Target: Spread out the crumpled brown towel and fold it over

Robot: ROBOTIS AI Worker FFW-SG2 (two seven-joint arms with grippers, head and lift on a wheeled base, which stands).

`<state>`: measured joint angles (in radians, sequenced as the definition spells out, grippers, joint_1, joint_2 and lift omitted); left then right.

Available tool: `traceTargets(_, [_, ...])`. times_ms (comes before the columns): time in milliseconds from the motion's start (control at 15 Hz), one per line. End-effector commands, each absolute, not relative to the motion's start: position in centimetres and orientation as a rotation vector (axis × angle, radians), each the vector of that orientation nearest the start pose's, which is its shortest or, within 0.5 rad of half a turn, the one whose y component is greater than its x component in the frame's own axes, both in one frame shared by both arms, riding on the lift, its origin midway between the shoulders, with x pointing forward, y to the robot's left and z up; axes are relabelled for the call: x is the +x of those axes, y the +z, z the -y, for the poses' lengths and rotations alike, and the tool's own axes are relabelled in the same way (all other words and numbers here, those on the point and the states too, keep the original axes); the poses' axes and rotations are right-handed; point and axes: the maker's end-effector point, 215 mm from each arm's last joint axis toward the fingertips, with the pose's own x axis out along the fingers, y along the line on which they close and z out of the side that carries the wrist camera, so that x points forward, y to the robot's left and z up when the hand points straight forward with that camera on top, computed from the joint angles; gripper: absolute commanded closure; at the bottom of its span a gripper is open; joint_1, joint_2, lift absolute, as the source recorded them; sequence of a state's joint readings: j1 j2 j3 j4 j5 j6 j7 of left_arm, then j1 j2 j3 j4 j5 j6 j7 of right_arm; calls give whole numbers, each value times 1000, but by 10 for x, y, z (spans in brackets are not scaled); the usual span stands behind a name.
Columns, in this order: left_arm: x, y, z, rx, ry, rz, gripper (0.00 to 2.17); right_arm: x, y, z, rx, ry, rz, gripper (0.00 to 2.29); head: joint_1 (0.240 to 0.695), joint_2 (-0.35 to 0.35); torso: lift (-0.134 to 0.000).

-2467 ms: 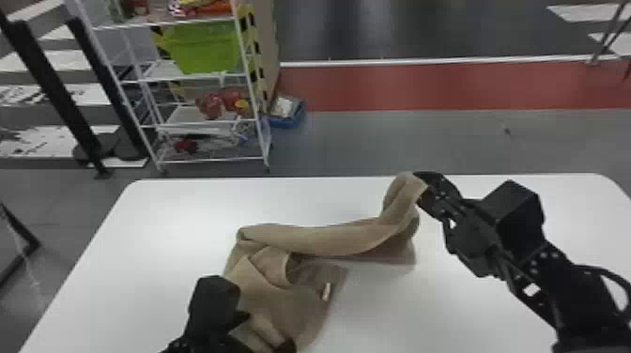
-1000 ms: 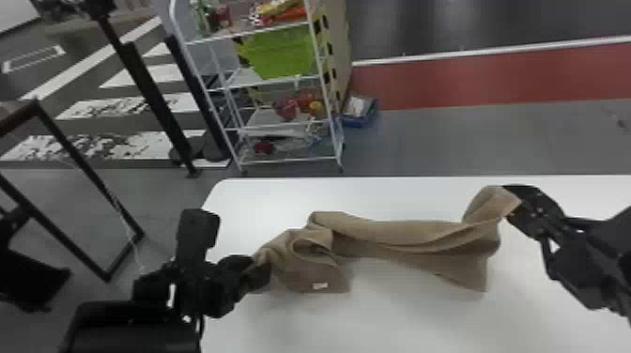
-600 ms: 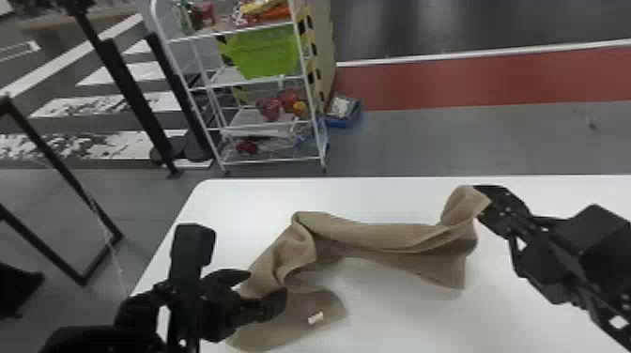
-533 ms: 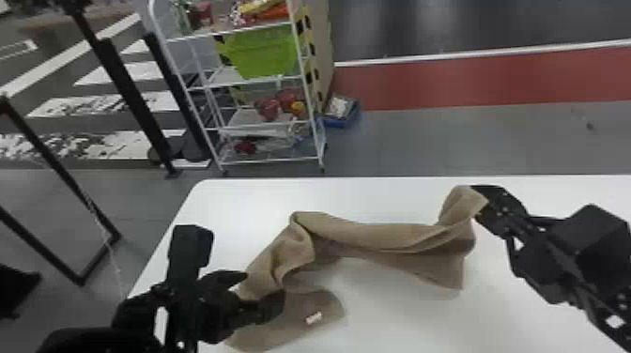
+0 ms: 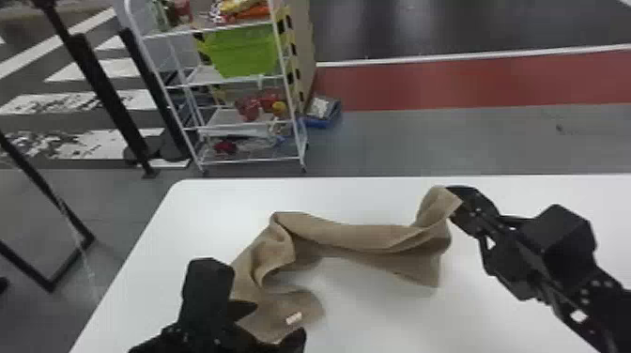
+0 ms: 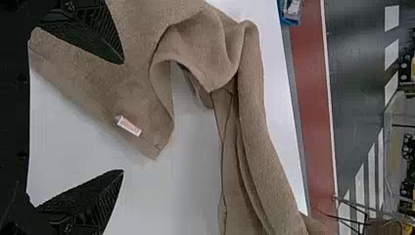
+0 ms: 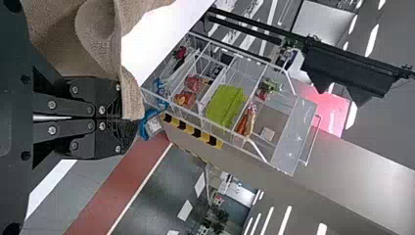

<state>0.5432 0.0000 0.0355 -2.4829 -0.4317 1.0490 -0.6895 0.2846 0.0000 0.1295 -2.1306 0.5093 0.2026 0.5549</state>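
Note:
The brown towel (image 5: 347,234) runs across the white table, bunched and twisted at its left part, its right end raised to my right gripper (image 5: 455,199). In the right wrist view that gripper (image 7: 122,119) is shut on a corner of the towel (image 7: 98,44). My left gripper (image 5: 277,324) stands open at the towel's near left part, beside a small white label. In the left wrist view the left gripper (image 6: 122,117) has its fingers wide apart, one over the towel (image 6: 254,122), the other over bare table; nothing is held between them.
The white table (image 5: 375,310) has its far edge just behind the towel. Beyond it stand a white wire shelf (image 5: 253,82) with a green bin (image 5: 244,49) and, on the floor, a blue box (image 5: 323,112). Black posts rise at the left.
Over the last second the left gripper has risen a little, open, from the towel's left part, which lies much as before. The head view has shifted. The right gripper keeps its hold.

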Motion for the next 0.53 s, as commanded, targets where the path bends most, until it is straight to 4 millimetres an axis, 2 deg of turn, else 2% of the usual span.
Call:
traceTargets(0, [344,-426,-201,101,-344,-754,137,478,-295,83,-466,546,-33,2145,695,187,-122])
traceTargets(200, [355,-447,-222,156,-267,-789,154,477,-294,84,-467,546,-27,2145,695,170,-122])
traceTargets(467, [364,-459,-253,176,-190,-813,201,476,-293,82,-458,550,-19,2145,695,204,-122])
